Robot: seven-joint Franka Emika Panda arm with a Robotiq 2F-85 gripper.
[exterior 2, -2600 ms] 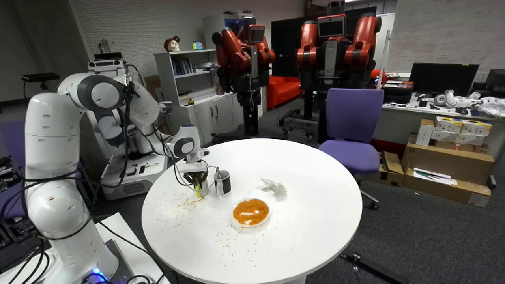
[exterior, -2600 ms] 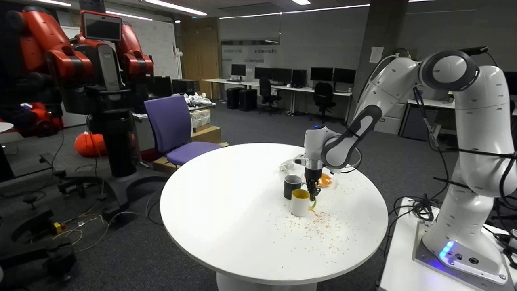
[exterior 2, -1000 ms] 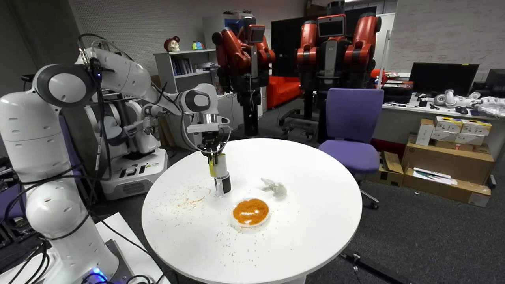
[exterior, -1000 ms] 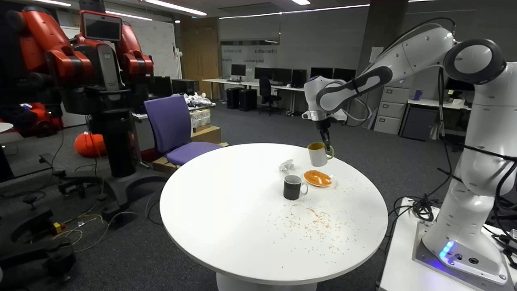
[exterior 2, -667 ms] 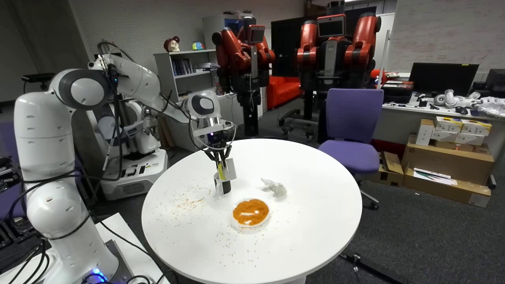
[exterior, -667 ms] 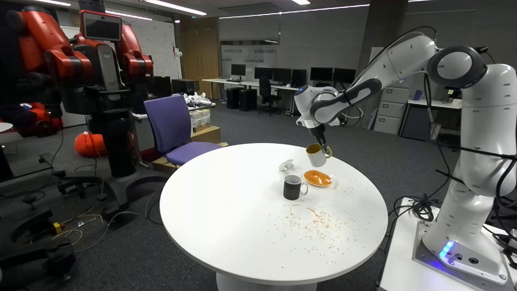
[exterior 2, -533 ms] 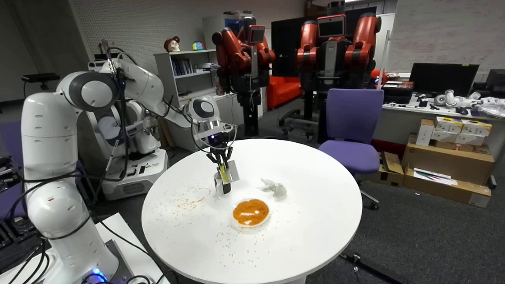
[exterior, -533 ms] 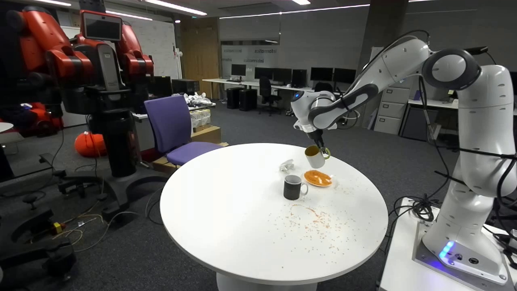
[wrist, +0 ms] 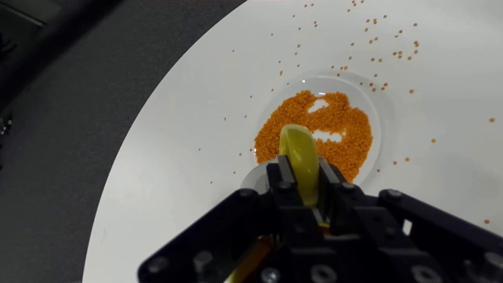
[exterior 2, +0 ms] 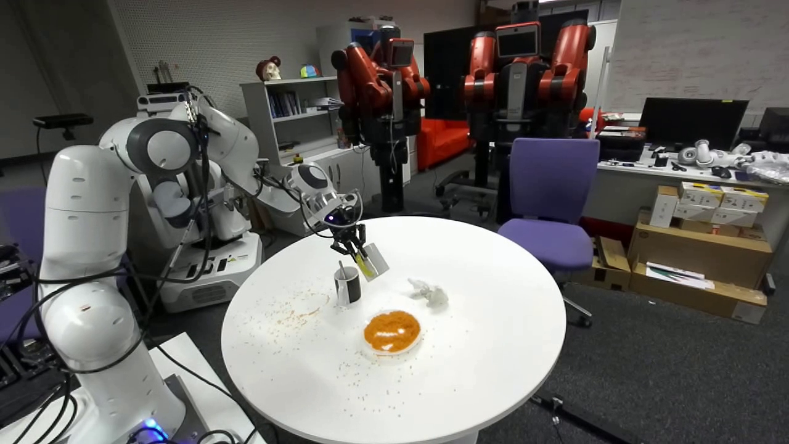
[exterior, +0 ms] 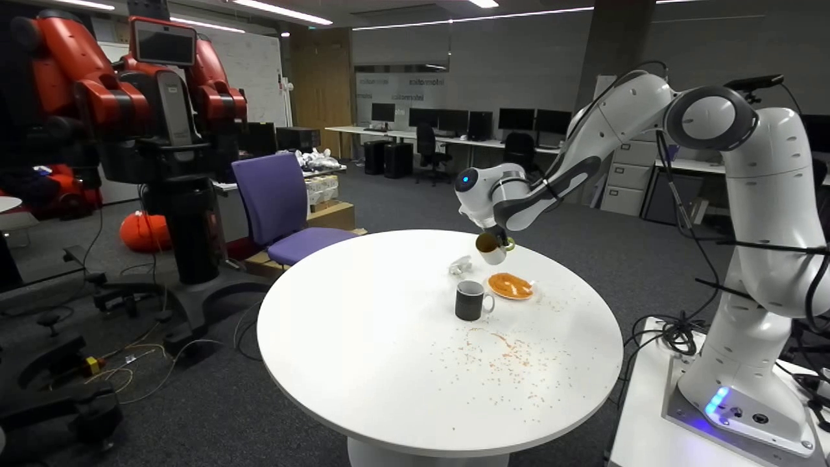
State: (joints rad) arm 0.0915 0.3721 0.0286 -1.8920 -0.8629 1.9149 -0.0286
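White arm arches near the plate, pincer clamping a yellow mug handle; beyond, mirrored "informatics" lettering.

My hand looks matt black, with shiny metal screw heads, while the handle of the pale mug is smooth, glossy and ceramic-looking. Over the feed I read the tabletop as smooth with a soft sheen, the dish as glossy, its orange grains as rough, and the crumpled wad as thin plastic or paper, I can't tell which. I also make out cloth on the chair, matt cardboard boxes and rough carpet.
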